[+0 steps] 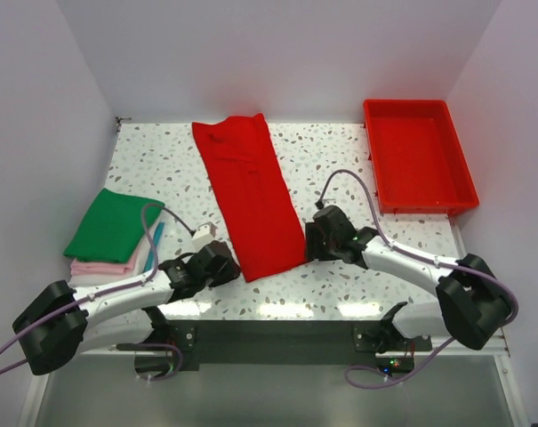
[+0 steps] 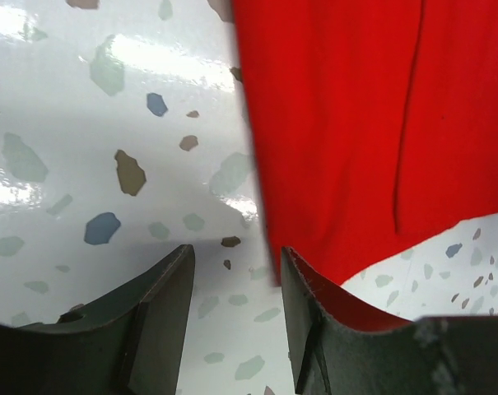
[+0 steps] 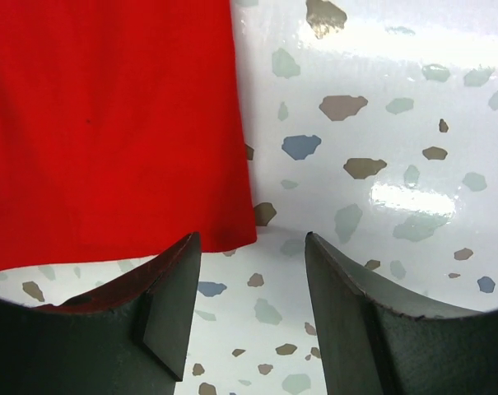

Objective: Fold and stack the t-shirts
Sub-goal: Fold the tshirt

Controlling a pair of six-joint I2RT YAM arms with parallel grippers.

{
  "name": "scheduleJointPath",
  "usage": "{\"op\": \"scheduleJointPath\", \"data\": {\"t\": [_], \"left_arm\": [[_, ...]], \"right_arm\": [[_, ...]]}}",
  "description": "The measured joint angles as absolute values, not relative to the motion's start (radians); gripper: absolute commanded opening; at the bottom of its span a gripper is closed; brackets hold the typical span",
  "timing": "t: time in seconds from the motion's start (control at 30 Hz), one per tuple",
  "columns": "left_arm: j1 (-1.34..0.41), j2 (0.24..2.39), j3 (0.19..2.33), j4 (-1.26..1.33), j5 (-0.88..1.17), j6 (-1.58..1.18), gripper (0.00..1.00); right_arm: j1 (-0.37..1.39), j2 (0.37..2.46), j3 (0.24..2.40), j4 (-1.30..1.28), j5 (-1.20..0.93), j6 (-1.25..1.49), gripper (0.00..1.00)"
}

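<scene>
A bright red t-shirt (image 1: 249, 197) lies folded into a long strip down the middle of the table. My left gripper (image 1: 222, 264) is open and empty at the strip's near left corner; in the left wrist view (image 2: 236, 288) the red cloth (image 2: 372, 132) lies just ahead and to the right. My right gripper (image 1: 315, 238) is open and empty at the near right corner; its wrist view (image 3: 253, 284) shows the red edge (image 3: 109, 123) to the left. A folded green t-shirt (image 1: 113, 224) tops a stack of pale pink (image 1: 104, 267), white and teal shirts at the left.
A rigid red plastic tray (image 1: 418, 160) stands at the back right. The speckled white table (image 1: 162, 169) is walled by pale panels at the back and sides. A cable loops over the table above my right arm (image 1: 357, 187).
</scene>
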State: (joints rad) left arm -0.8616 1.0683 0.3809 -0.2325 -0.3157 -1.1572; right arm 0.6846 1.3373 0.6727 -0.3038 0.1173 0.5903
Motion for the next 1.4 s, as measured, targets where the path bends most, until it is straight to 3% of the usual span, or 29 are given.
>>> {"op": "scheduleJointPath", "data": {"t": [0.3, 0.83, 1.03, 1.17, 1.4], "left_arm": [[-0.925, 1.114, 0.392, -0.201, -0.345, -1.169, 0.48], [-0.95, 1.179, 0.448, -0.197, -0.355, -1.158, 0.47], [-0.95, 1.208, 0.467, -0.196, -0.355, -1.155, 0.42], [-0.951, 1.218, 0.469, -0.197, -0.355, -1.148, 0.33], [-0.952, 1.227, 0.47, -0.199, -0.353, -1.138, 0.1]], "right_arm": [[0.802, 1.393, 0.725, -0.327, 0.224, 0.582, 0.49], [0.853, 1.487, 0.818, -0.382, 0.332, 0.545, 0.42], [0.859, 1.531, 0.825, -0.382, 0.332, 0.54, 0.32], [0.859, 1.547, 0.825, -0.382, 0.333, 0.54, 0.17], [0.859, 1.546, 0.828, -0.389, 0.352, 0.542, 0.07]]}}
